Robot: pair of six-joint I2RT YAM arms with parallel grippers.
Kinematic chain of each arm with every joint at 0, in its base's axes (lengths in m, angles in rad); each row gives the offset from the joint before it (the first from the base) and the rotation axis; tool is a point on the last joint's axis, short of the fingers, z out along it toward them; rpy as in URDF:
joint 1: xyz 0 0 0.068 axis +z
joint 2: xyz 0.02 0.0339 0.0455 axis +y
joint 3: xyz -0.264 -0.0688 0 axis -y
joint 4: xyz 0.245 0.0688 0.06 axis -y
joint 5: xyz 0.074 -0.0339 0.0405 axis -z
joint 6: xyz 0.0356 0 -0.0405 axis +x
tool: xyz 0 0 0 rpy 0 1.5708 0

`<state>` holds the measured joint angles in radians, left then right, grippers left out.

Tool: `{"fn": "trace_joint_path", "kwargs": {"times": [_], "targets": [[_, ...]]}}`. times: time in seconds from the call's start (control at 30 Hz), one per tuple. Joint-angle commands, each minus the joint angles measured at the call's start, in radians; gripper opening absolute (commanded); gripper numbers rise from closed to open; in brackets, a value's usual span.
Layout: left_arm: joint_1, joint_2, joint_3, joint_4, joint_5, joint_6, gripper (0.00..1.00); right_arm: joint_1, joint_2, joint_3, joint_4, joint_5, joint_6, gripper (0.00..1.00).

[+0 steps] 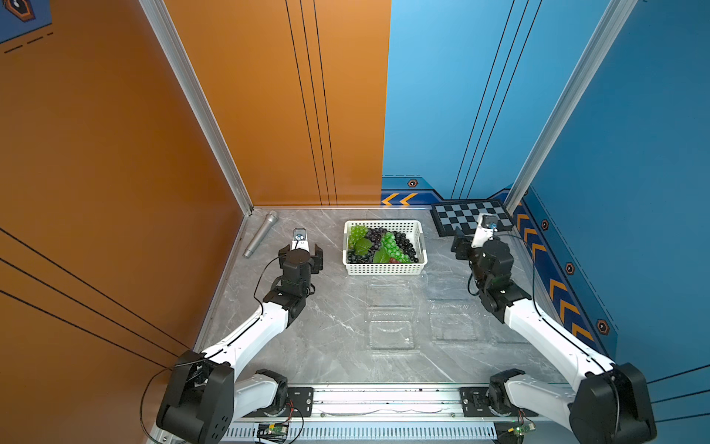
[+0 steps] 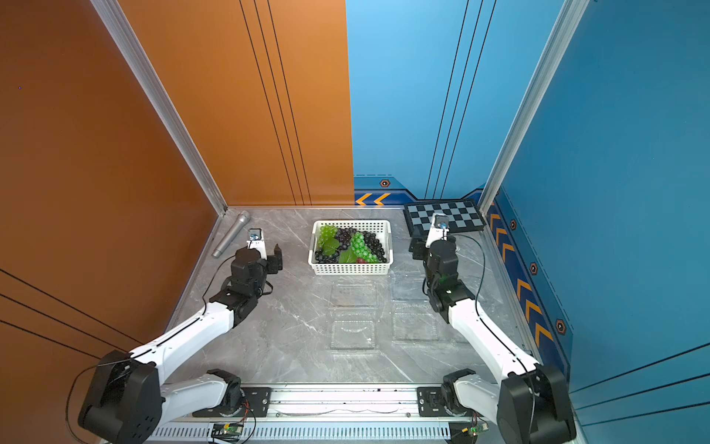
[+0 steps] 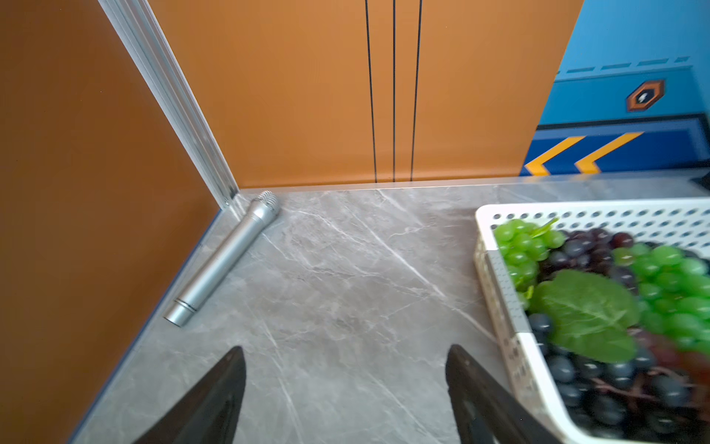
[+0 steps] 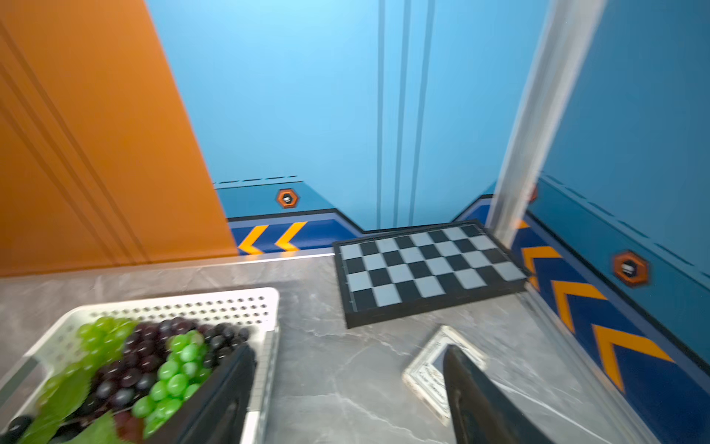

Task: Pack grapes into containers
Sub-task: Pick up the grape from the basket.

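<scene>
Nothing packed at this point. All the grapes (image 1: 384, 244) were piled in the white basket (image 1: 384, 270) at the far middle of the bench (image 1: 326, 326): green, dark and a bit of red, with leaves mixed in. The containers (image 1: 390, 326) lay side by side just near of the basket. They looked empty with the lids flipped open, though clear plastic on grey marble was hard to read.

The left end effector (image 3: 345, 350) was left of the basket, jaws spread wide, holding nothing. The right end effector (image 4: 347, 350) was on the right side, same deal: wide apart and empty.

Stuff I'd have worried about:
- The bunches were tangled on top of each other, so lifting one could drag a neighbour out, or tip the light basket.
- In the right wrist view one jaw only looked to be over the basket rim; it was really well right of it. Coming in low could snag the wall and shove the whole thing.
- Those containers probably weigh nothing. One nudge and they slide, or a lid flops shut.
- A little white frame (image 4: 424, 371) lay under the right arm, with the chessboard (image 1: 472, 219) just beyond. Easy to clip.
- Both arms diving in together could bump.
</scene>
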<state>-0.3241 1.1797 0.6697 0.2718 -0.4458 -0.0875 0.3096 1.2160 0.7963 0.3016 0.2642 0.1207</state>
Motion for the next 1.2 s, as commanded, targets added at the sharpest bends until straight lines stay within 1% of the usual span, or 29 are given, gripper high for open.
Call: {"fn": "trace_joint_path", "kwargs": {"times": [0.0, 0.03, 0.13, 0.23, 0.4, 0.5, 0.73, 1.07, 1.1, 1.13, 1.17], "targets": [[-0.006, -0.032, 0.042, -0.214, 0.105, -0.164, 0.82, 0.061, 0.160, 0.121, -0.245, -0.110, 0.039, 0.74], [-0.007, -0.039, 0.046, -0.229, 0.130, -0.198, 0.82, 0.079, 0.218, 0.165, -0.273, -0.119, 0.041, 0.72], [-0.010, -0.054, 0.051, -0.243, 0.196, -0.278, 0.82, 0.104, 0.386, 0.301, -0.349, -0.202, 0.060, 0.64], [-0.016, -0.052, 0.048, -0.235, 0.244, -0.313, 0.82, 0.117, 0.534, 0.431, -0.410, -0.260, 0.088, 0.59], [-0.023, -0.045, 0.035, -0.226, 0.305, -0.358, 0.81, 0.148, 0.713, 0.599, -0.466, -0.259, 0.101, 0.59], [-0.026, -0.037, 0.032, -0.226, 0.331, -0.364, 0.80, 0.156, 0.794, 0.669, -0.483, -0.262, 0.116, 0.59], [-0.030, -0.021, 0.022, -0.221, 0.346, -0.372, 0.80, 0.159, 0.923, 0.757, -0.493, -0.284, 0.151, 0.60], [-0.032, -0.012, 0.020, -0.215, 0.351, -0.373, 0.80, 0.166, 1.013, 0.835, -0.508, -0.292, 0.157, 0.59], [-0.033, -0.012, 0.020, -0.215, 0.351, -0.373, 0.80, 0.165, 1.017, 0.843, -0.510, -0.296, 0.158, 0.57], [-0.032, -0.011, 0.019, -0.215, 0.349, -0.373, 0.79, 0.166, 1.021, 0.845, -0.510, -0.295, 0.159, 0.52], [-0.031, -0.012, 0.020, -0.215, 0.348, -0.373, 0.79, 0.166, 1.024, 0.848, -0.510, -0.295, 0.158, 0.45]]}}
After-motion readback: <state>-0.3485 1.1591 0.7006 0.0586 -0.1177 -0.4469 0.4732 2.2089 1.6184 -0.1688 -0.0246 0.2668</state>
